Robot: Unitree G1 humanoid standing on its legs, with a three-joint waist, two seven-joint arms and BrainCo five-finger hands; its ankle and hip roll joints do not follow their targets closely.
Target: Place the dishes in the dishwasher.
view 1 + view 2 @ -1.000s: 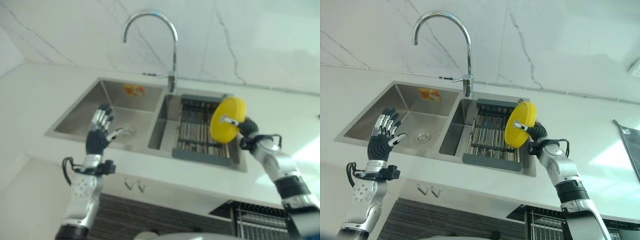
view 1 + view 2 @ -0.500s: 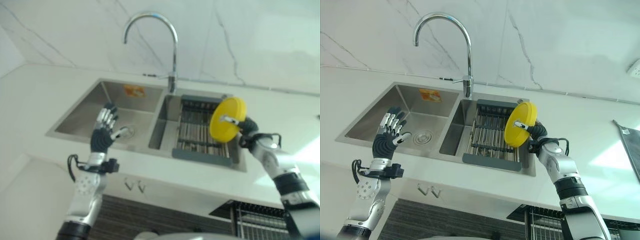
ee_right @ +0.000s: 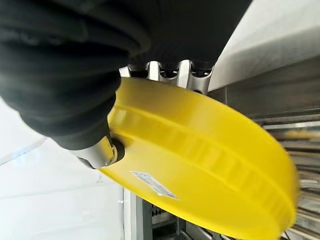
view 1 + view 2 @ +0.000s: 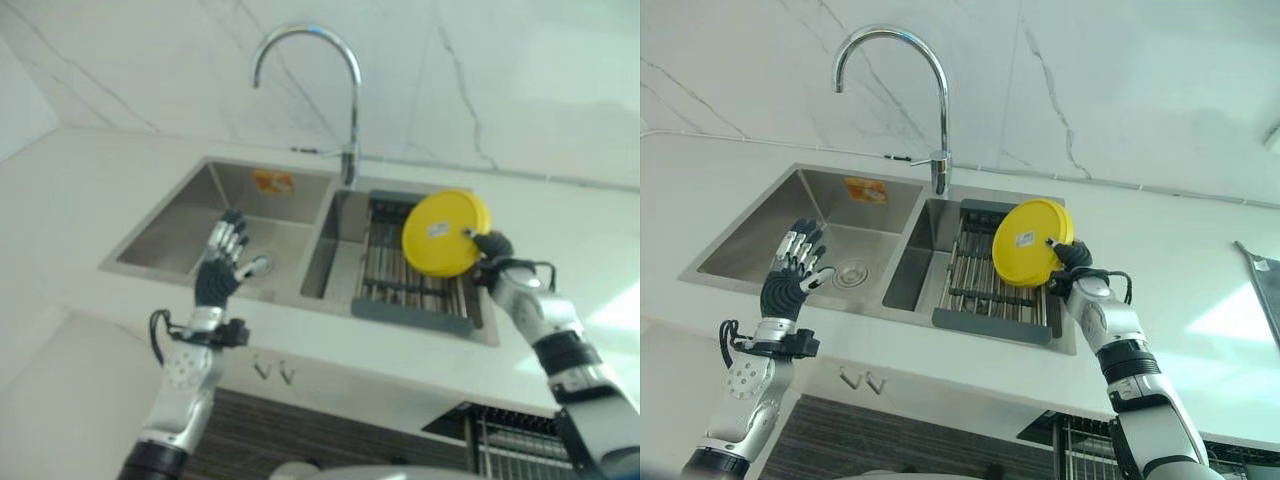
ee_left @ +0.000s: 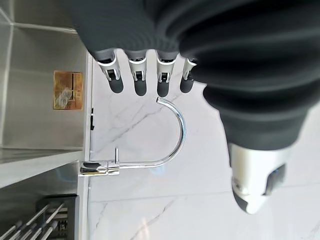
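Your right hand (image 4: 1070,268) pinches a yellow plate (image 4: 1031,256) by its rim, thumb on the underside and fingers (image 3: 171,74) curled over the far face, as the right wrist view shows. The plate rests tilted on edge in the drying rack (image 4: 992,287) that sits in the right basin of the sink (image 4: 750,243).

This looks like the grasping step: the plate has not yet been lifted off the rack. To do it well, keep the pinch firm, since you hold only one edge and the plate could pivot or slip. Lift it clear of the rack's bars and the sink's front edge before you swing it down and towards you.

A wire rack (image 4: 1085,446) shows below the counter at the lower right; it is probably the dishwasher's, though little of it can be seen.

Your left hand (image 4: 790,285) is raised over the left basin with fingers (image 5: 138,74) straight and spread, holding nothing. It is well apart from the plate.

A tall curved tap (image 4: 922,102) rises behind the divider between the basins, close behind the plate; avoid tipping the plate backwards into it. The white counter (image 4: 1180,260) surrounds the sink.
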